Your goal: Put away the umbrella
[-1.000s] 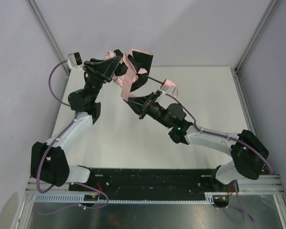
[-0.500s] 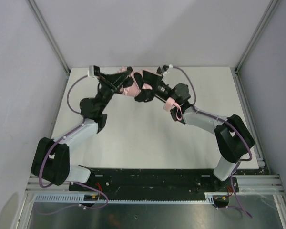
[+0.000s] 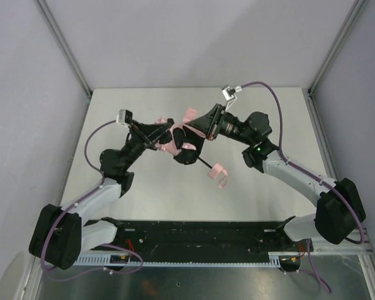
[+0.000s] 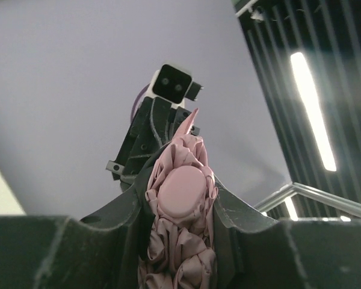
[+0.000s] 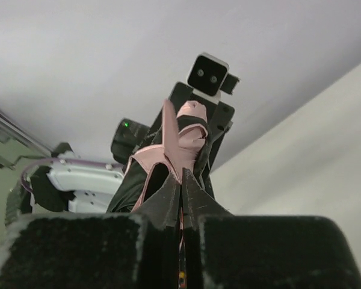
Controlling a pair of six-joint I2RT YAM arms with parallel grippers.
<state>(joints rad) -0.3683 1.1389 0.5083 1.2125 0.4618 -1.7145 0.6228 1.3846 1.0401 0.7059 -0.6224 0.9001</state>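
- The left hand (image 4: 182, 205) grasps the bunched canopy of the umbrella (image 3: 174, 145), held above the worktop (image 3: 162, 194).
- The right hand (image 5: 182, 201) is clenched tight, seemingly pinching a thin fabric fold.
- The umbrella's handle (image 3: 216, 170) hangs lower.

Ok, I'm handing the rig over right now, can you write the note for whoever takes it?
Left claw: shut on the umbrella, round its bunched canopy below the top cap.
Right claw: shut on the umbrella's fabric, facing the left one.
Umbrella: held between both claws above the table; handle and wrist strap stick out free.
Done: lifted, canopy bunched.
Left: tidy the loose fabric, put it away.
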